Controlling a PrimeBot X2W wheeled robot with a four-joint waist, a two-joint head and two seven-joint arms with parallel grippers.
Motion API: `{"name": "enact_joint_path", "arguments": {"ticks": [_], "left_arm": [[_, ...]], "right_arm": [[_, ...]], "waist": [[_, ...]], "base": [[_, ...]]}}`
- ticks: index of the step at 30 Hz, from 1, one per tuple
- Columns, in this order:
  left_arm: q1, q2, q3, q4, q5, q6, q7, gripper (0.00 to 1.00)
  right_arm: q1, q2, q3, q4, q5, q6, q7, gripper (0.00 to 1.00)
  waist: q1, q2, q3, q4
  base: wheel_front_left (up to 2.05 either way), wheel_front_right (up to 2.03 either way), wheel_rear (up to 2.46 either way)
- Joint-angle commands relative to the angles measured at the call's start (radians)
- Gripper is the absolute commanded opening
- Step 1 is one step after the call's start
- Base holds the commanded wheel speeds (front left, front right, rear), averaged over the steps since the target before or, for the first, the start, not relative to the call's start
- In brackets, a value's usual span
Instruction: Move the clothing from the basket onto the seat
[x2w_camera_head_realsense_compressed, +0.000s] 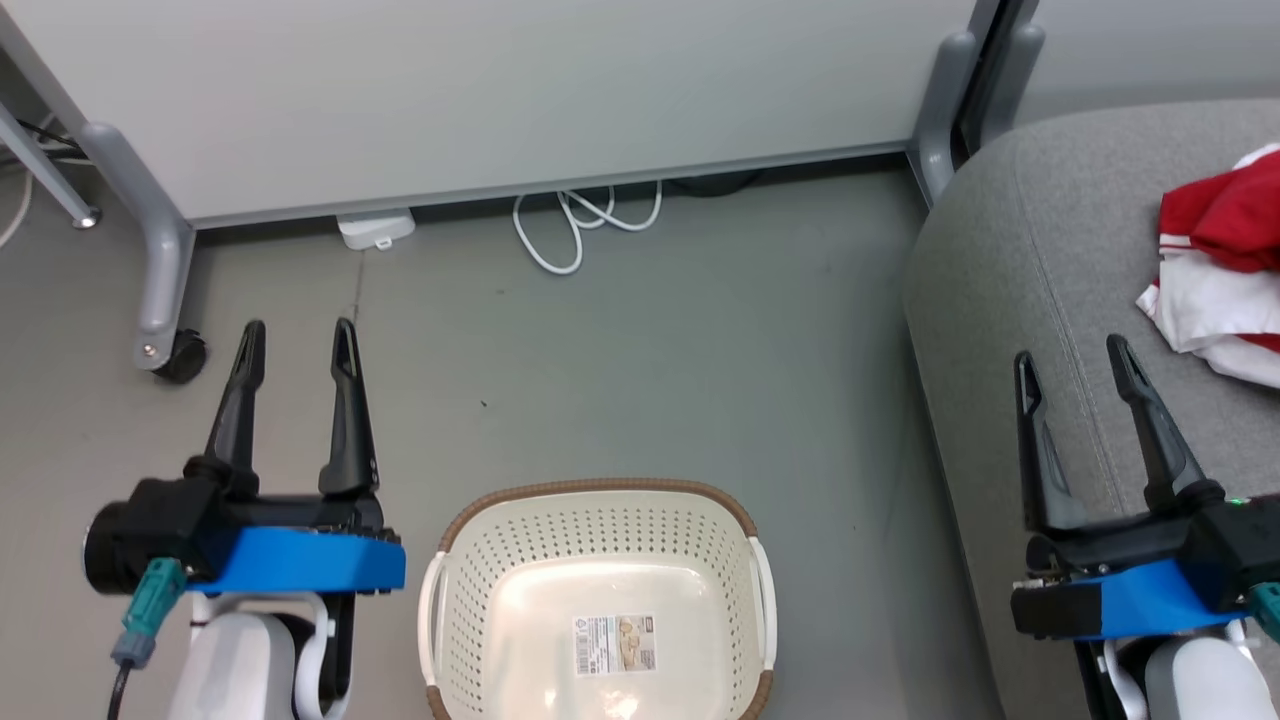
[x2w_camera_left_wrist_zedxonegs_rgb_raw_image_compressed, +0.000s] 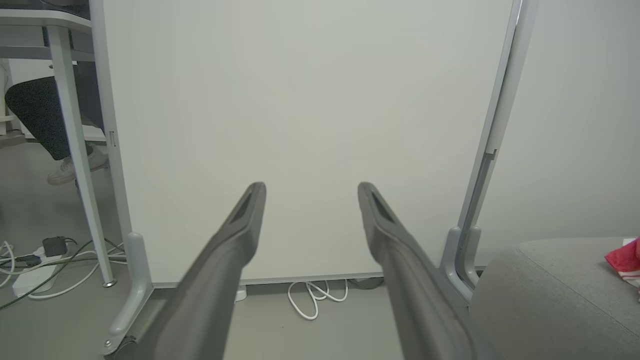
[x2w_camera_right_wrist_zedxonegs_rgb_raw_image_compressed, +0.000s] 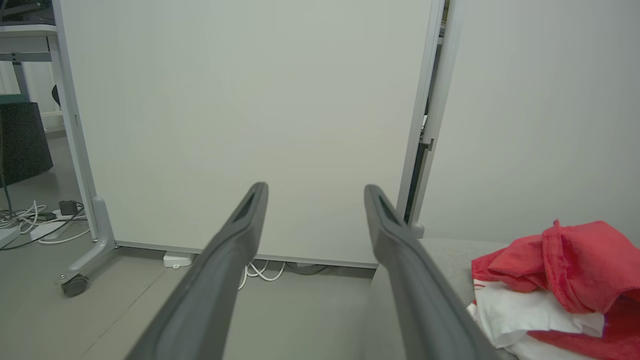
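Clothing (x2w_camera_head_realsense_compressed: 1225, 270) heaped on seat (x2w_camera_head_realsense_compressed: 1010, 300); basket (x2w_camera_head_realsense_compressed: 600, 530) bare except a label (x2w_camera_head_realsense_compressed: 615, 643). Could drag it off if right end effector (x2w_camera_head_realsense_compressed: 1068, 350), near it, sweeps sideways. One pile of clothing, garments uncountable; one basket; two end effectors, left end effector (x2w_camera_head_realsense_compressed: 298, 325) included, both spread wide, empty.

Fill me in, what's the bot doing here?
Nothing is in hand. The basket sits on the floor with no clothes in it, just a label on its bottom. The clothing lies bunched on the seat. The left gripper and right gripper are both open and empty, left beside the basket, right over the seat's edge.
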Motion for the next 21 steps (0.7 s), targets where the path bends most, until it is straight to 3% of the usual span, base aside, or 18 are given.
{"name": "enact_joint_path", "arguments": {"ticks": [1,21], "left_arm": [[0.021,-0.006,0.008,0.003,0.011,-0.007,-0.003,1.0],[0.13,-0.05,0.051,0.056,0.049,-0.037,-0.003,1.0]], "right_arm": [[0.022,0.005,-0.001,0.008,0.002,0.0,-0.003,1.0],[0.089,0.013,0.02,0.108,0.038,0.0,-0.003,1.0]], "waist": [[0.0002,-0.0001,-0.024,0.016],[0.0002,-0.0001,-0.115,0.028]], "base": [[0.0,0.0,0.0],[0.0,0.0,0.0]]}}
